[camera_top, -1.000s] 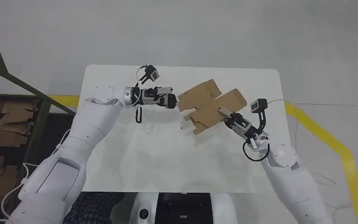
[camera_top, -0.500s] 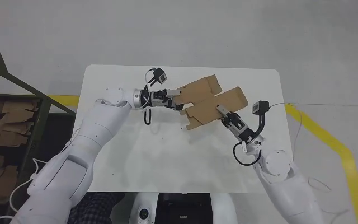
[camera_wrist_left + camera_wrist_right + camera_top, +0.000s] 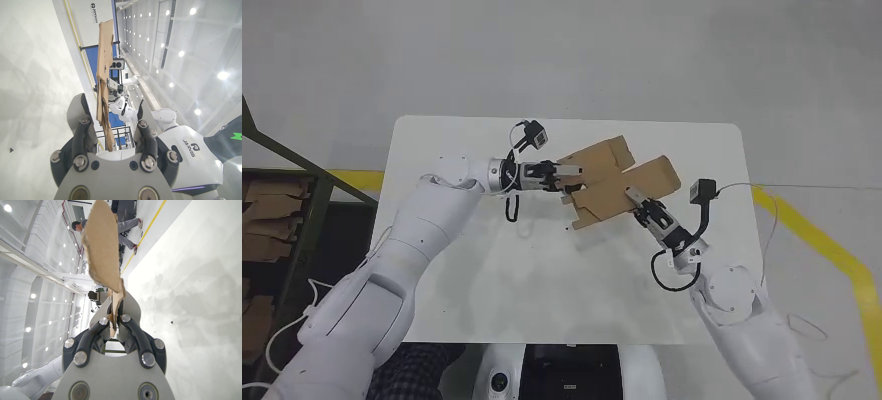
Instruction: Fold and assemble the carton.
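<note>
cardboard carton in right gripper

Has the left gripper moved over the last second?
Yes. The left gripper has shifted away from the left edge of the table, farther onto the carton.

Carton cut off by picture edge in right wrist view; gripped edge buried inside right gripper. Edge-on from left wrist view, faces unreadable. Dark speck on table too small to identify.

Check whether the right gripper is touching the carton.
Touching. The right wrist view shows the right gripper shut on the carton, its edge pinched between the jaws.
</note>
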`<action>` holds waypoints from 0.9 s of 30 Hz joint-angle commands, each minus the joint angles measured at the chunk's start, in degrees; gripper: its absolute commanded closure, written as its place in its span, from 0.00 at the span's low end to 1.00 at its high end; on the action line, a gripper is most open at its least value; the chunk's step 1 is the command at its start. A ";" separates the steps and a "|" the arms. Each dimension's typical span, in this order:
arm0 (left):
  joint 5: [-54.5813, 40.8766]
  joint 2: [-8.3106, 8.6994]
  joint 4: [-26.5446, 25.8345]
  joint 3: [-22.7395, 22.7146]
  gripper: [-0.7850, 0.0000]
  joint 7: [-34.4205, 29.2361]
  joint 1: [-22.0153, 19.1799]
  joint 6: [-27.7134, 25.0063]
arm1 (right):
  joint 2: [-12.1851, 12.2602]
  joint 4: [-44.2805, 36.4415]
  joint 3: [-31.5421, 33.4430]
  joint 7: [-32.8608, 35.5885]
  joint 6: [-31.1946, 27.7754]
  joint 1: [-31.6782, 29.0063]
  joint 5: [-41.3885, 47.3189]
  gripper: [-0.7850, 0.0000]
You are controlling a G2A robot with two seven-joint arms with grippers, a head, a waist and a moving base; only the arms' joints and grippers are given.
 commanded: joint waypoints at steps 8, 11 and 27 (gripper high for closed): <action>0.54 -0.17 0.49 -0.93 1.00 -0.06 0.11 0.06 | -0.24 -1.62 0.13 -0.47 -0.04 -0.72 -2.17 1.00; 0.63 -0.16 0.08 -1.28 1.00 -0.37 0.23 0.37 | -0.24 -2.39 0.34 -0.51 -0.17 -1.29 -3.54 0.70; 6.47 1.88 -3.80 -3.69 1.00 -3.60 0.74 3.59 | 1.29 4.82 9.74 16.20 -6.09 0.65 2.14 0.00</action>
